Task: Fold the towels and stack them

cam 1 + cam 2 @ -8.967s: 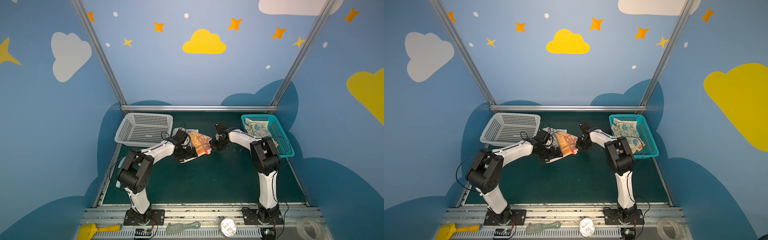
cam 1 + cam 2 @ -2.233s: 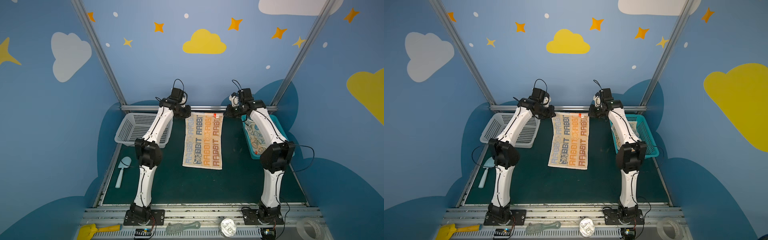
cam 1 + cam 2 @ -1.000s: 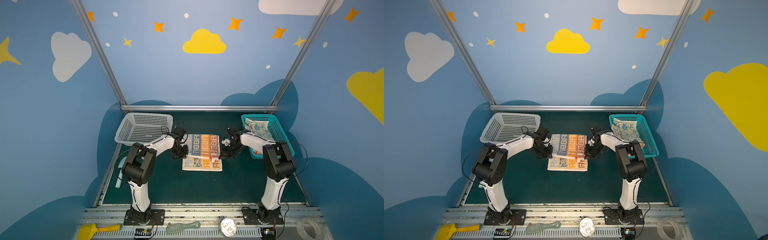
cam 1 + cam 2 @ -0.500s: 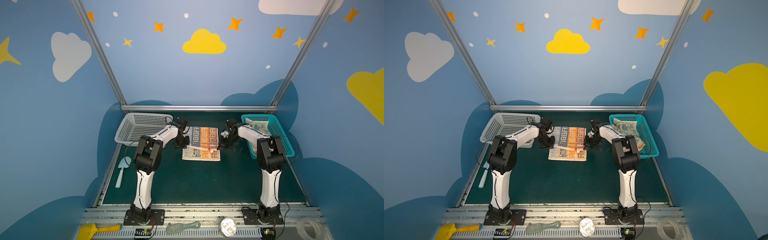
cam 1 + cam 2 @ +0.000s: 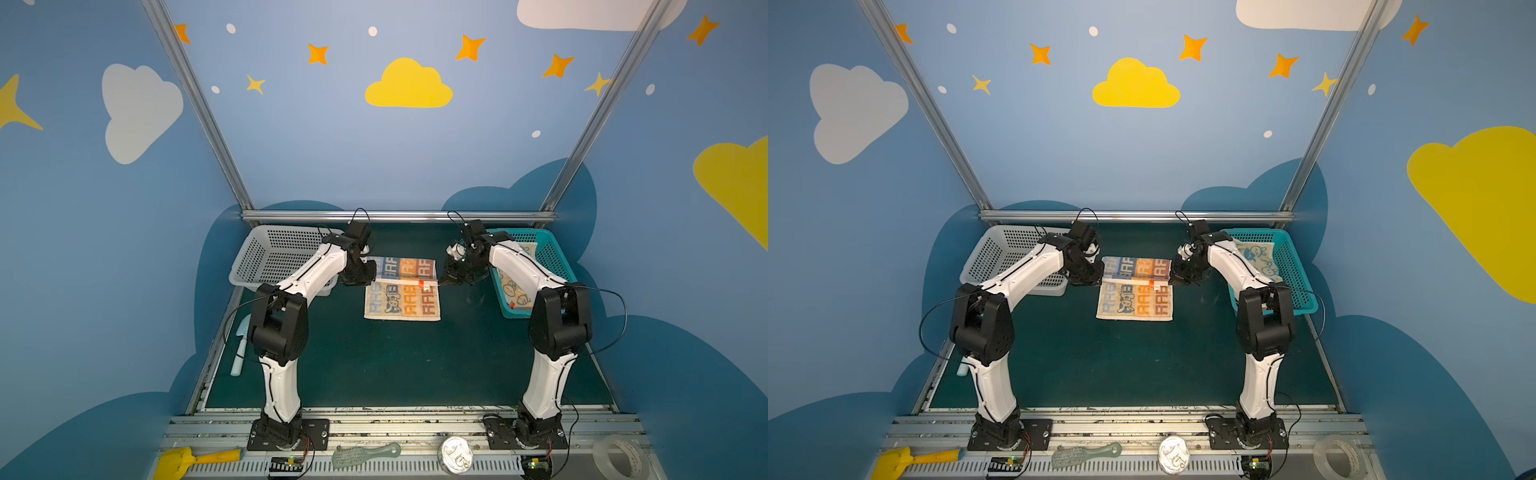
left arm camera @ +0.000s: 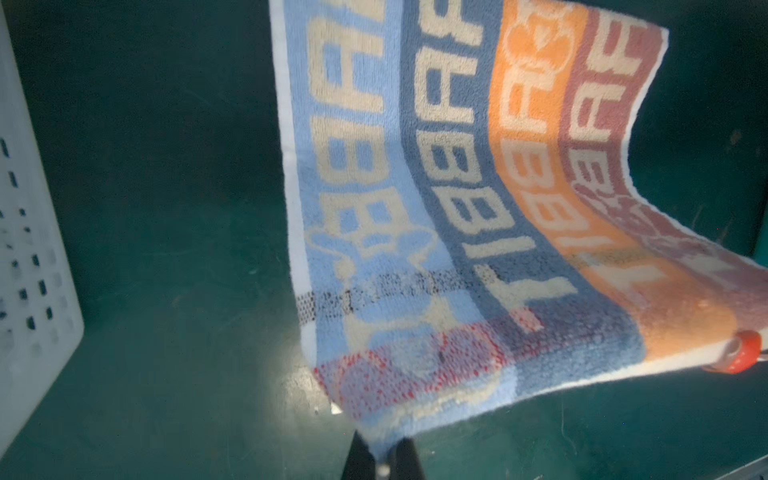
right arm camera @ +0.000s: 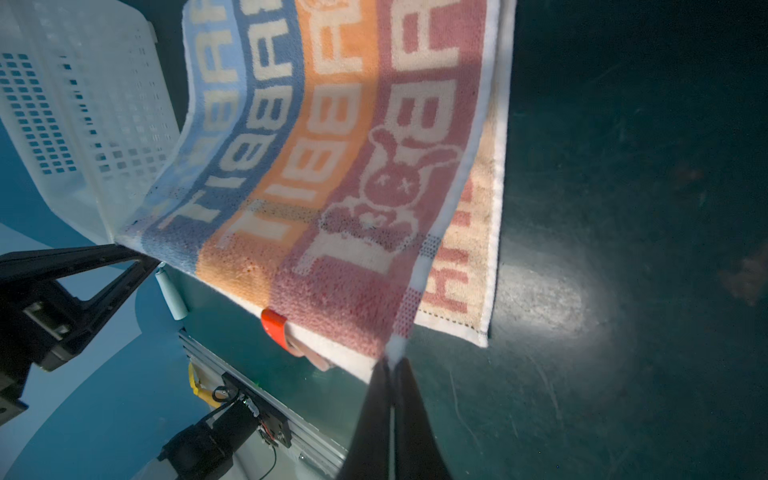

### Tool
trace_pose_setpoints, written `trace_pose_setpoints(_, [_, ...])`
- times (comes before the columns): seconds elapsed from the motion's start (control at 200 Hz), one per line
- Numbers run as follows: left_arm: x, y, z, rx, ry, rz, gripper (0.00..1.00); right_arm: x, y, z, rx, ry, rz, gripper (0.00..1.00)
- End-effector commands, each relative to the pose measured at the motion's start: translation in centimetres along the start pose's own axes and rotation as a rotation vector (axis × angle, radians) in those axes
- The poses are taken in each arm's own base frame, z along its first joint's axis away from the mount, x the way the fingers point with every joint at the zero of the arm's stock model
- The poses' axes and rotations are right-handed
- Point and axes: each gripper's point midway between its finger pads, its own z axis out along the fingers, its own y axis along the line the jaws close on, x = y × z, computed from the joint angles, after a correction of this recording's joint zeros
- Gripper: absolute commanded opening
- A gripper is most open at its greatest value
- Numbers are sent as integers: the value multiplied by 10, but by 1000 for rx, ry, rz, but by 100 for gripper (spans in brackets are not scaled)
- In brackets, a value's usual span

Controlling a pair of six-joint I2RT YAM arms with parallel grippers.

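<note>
The left gripper (image 5: 369, 277) and right gripper (image 5: 443, 282) each pinched a corner of the striped towel (image 5: 402, 301), its edge stretched taut between them above its flat half, apparently mid-fold.

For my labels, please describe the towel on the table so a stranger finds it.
On the green table, between the white basket and the teal basket, lies the striped towel, half folded, its lifted edge held by the left gripper and right gripper. Unlike the pale towel in that basket, it bears RABBIT lettering.
</note>
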Motion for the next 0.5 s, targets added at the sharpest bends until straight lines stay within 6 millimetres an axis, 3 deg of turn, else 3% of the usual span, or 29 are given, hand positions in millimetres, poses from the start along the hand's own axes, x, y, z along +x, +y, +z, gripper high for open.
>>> trace_pose_setpoints(0.0, [21,6,8,-8,39,-22,3,19,-16,6,37,33,24,0])
trace_pose_setpoints(0.24, [64,7,44,10,128,-49,3,45,-43,36,58,95,67,0])
trace_pose_setpoints(0.496, [82,0,66,25,172,-56,3,56,-62,59,85,141,90,0])
